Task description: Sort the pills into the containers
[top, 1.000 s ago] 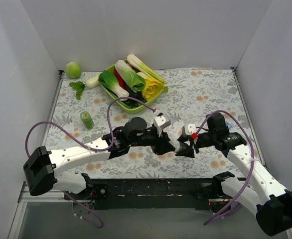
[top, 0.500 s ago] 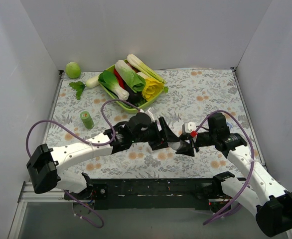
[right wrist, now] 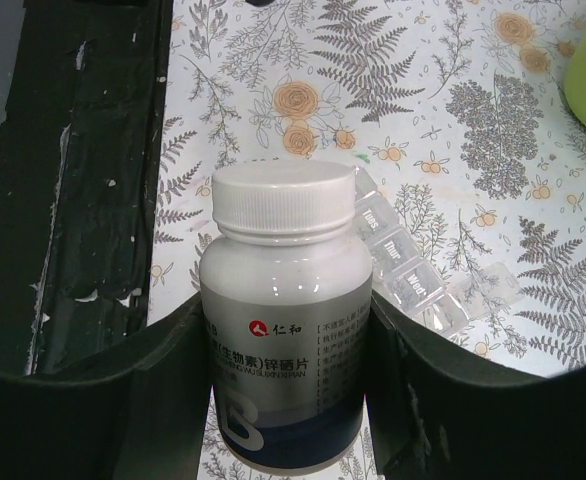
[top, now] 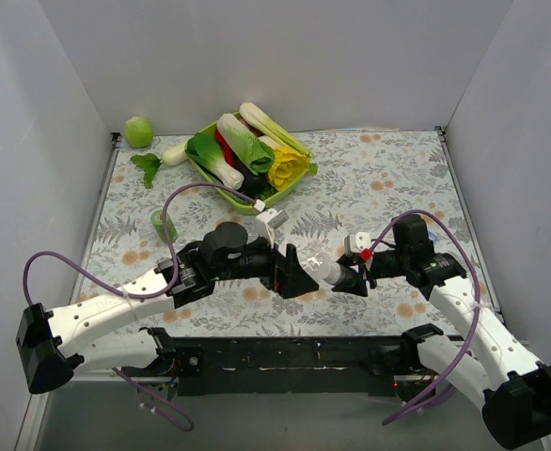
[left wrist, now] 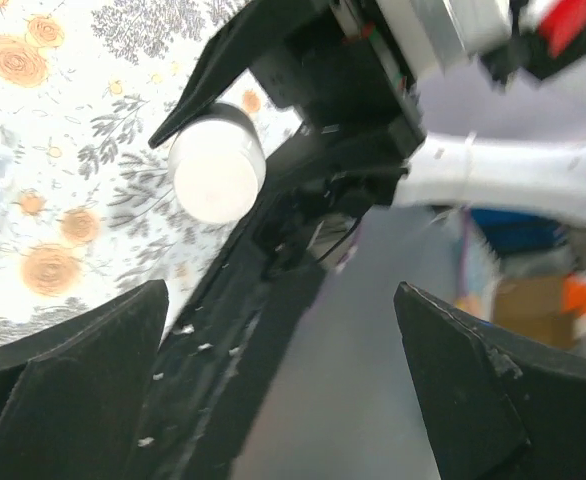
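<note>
A white pill bottle (right wrist: 283,330) with a grey-blue label and a white screw cap (right wrist: 284,204) on it sits between the fingers of my right gripper (right wrist: 285,385), which is shut on its body. Behind it on the flowered cloth lies the clear containers strip (right wrist: 413,275), its lids marked with weekdays. In the top view the bottle (top: 327,272) points left from my right gripper (top: 351,279). My left gripper (top: 292,273) stands open just left of the cap, apart from it. The left wrist view shows the cap (left wrist: 216,172) ahead of my open left gripper (left wrist: 283,390). No pills show.
A green tray (top: 203,167) of vegetables stands at the back. A green ball (top: 138,131) and a white radish (top: 174,152) lie left of it. A small green bottle (top: 160,222) stands at the left. The black base rail (top: 294,353) runs along the near edge.
My left gripper, shut at the bottle's cap a second ago, has opened wide and drawn back to the left. The right gripper and bottle have stayed put.
</note>
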